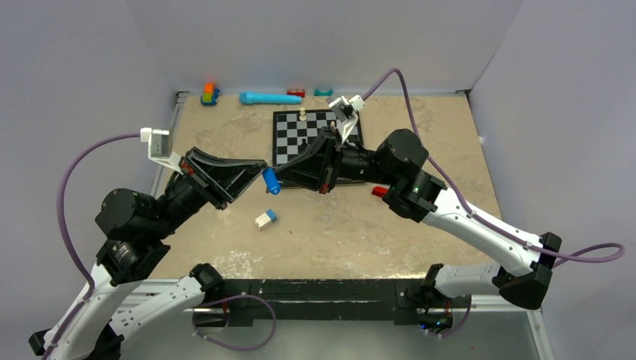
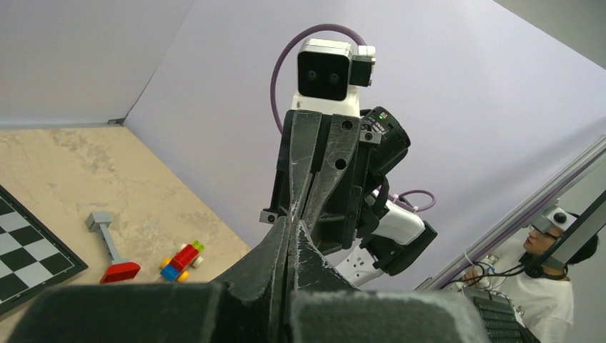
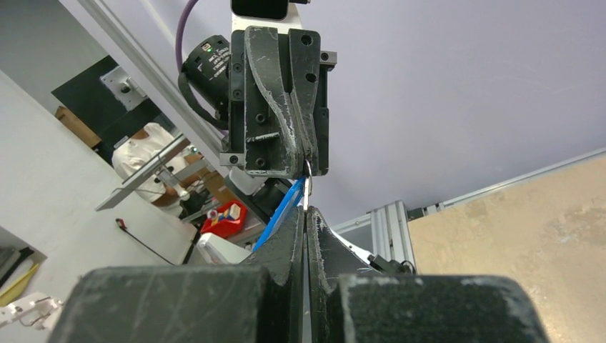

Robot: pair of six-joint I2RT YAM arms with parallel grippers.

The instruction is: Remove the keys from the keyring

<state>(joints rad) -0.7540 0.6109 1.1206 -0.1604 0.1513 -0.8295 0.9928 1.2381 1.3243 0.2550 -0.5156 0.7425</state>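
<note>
Both grippers meet tip to tip above the table, in front of the chessboard [image 1: 315, 135]. The key's bright blue head [image 1: 271, 181] hangs just below where they meet. In the right wrist view the right gripper [image 3: 306, 211] is shut on a thin metal keyring [image 3: 306, 187] that runs up into the left gripper's shut fingertips [image 3: 306, 153]. The blue key [image 3: 284, 209] lies edge-on against the right gripper's left finger, outside the jaws. In the left wrist view the left gripper [image 2: 291, 223] is shut, its tips against the right gripper's fingers [image 2: 314, 164]. The ring barely shows there.
A blue-and-white block [image 1: 265, 218] lies on the table below the grippers. A white pawn [image 1: 302, 114] stands on the chessboard. A blue cylinder [image 1: 268, 98], a toy car [image 1: 210, 94] and small red and teal pieces line the back wall. A red piece [image 1: 379, 191] lies by the right arm.
</note>
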